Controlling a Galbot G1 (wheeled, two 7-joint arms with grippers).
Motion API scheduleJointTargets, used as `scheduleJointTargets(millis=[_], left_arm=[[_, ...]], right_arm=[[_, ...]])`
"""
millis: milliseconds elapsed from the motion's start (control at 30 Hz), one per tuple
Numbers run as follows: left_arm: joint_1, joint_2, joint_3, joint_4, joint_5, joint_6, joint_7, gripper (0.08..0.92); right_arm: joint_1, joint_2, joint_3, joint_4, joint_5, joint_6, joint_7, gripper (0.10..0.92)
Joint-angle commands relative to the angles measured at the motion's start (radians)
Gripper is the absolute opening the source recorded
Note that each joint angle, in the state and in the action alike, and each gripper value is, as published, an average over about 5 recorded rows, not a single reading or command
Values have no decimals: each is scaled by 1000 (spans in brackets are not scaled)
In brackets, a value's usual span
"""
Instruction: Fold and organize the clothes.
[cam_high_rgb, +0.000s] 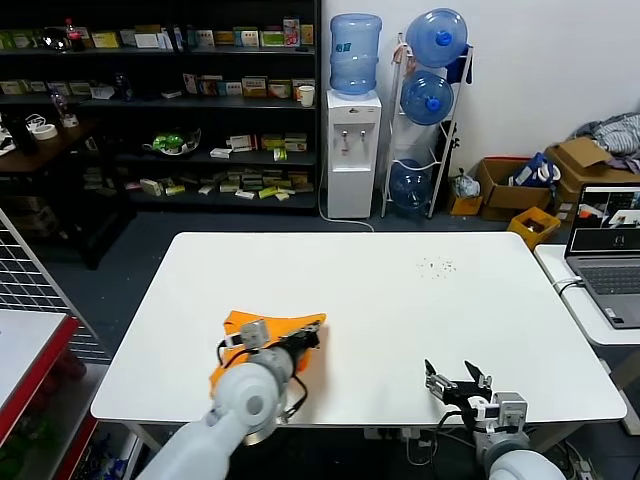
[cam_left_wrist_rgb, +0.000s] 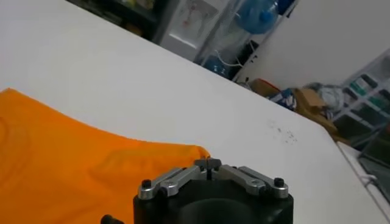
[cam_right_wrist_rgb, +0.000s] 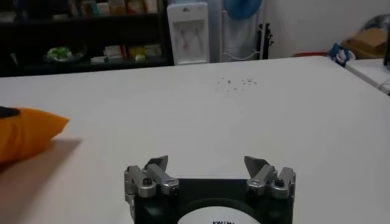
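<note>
— Resting where, the bright orange soft-fabric T-shirt (cam_high_rgb: 262, 338)?
— Bunched on the white tabletop (cam_high_rgb: 400, 300), near its front-left edge. My left fingers (cam_left_wrist_rgb: 209, 165) are pressed together over it; my right fingers (cam_right_wrist_rgb: 157, 164) stand apart, well aside.

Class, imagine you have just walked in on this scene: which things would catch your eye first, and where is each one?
The bright orange T-shirt stands out, bunched on the white table near its front edge on the robot's left. The left gripper sits over it with fingers shut. The right gripper hangs open over bare table near the front edge on the right, apart from the shirt.
</note>
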Motion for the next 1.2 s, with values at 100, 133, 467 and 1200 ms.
scheduleJointTargets(millis=[100, 133, 467, 1200], left_arm=[[-183, -273, 210, 221, 25, 10, -46, 92], [-182, -276, 210, 225, 34, 10, -43, 92], [-148, -264, 180, 171, 54, -2, 30, 127], [762, -6, -679, -120, 795, -730, 825, 763]], right_arm=[[-28, 6, 26, 9, -2, -2, 2, 823], [-26, 5, 24, 6, -1, -2, 2, 823], [-6, -7, 16, -11, -5, 50, -56, 823], [-128, 43, 311, -170, -116, 608, -558, 823]])
